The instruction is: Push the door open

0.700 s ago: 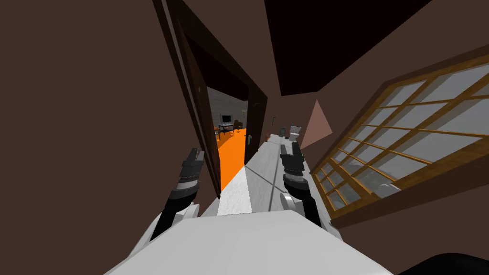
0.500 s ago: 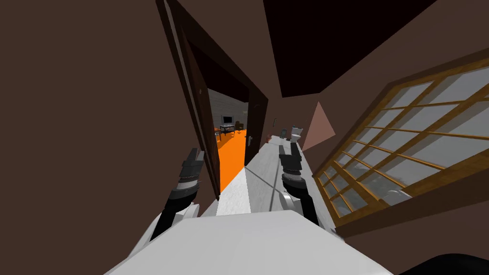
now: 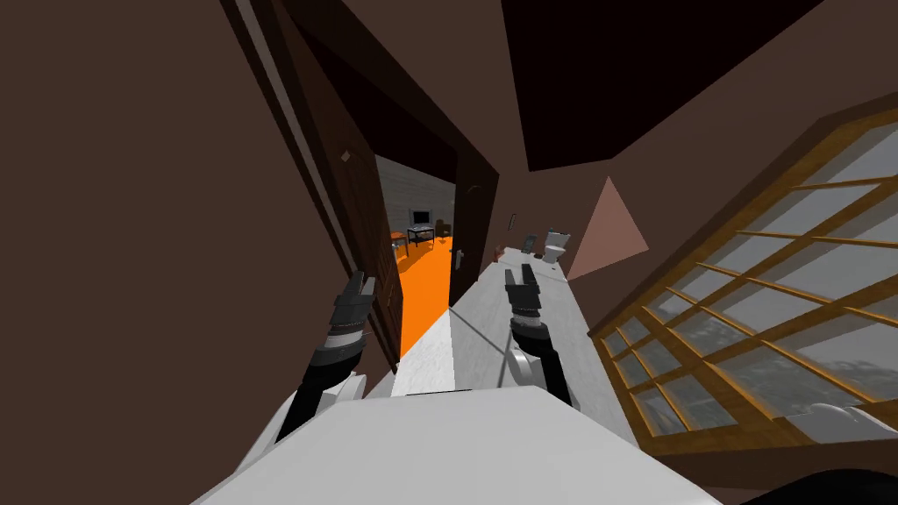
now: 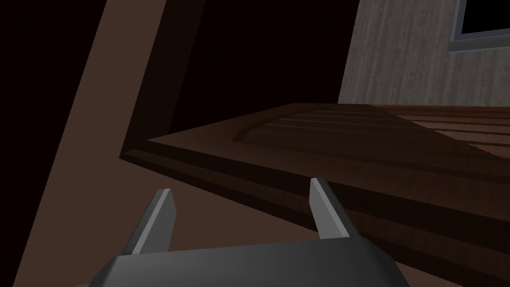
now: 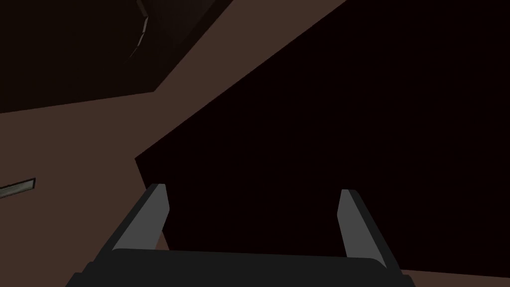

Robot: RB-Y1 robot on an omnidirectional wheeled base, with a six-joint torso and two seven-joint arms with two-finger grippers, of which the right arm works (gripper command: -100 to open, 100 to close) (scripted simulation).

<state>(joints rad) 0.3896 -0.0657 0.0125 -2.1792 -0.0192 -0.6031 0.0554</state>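
Note:
The dark brown panelled door (image 3: 355,219) stands ajar on my left, its free edge toward the gap of orange floor (image 3: 421,294). In the head view my left gripper (image 3: 359,282) is in front of the door's frame, on the side away from that edge. The left wrist view shows the left gripper (image 4: 241,192) open, with the door's panelled face and edge (image 4: 348,144) just beyond its fingertips; I cannot tell if they touch. My right gripper (image 3: 523,276) hangs over the pale floor, to the right of the doorway. Its wrist view shows the right gripper (image 5: 253,194) open and holding nothing.
A second dark door leaf (image 3: 471,224) with a handle (image 3: 458,256) bounds the opening's right side. Beyond lies an orange-floored room with a small table (image 3: 421,232). A wood-framed window (image 3: 772,316) fills the right wall. A toilet (image 3: 555,245) stands at the corridor's far end.
The whole head picture has shifted, so my head or torso has turned; the window slid right. The right gripper has drawn slightly left and looks narrower. The left gripper holds its place at the door.

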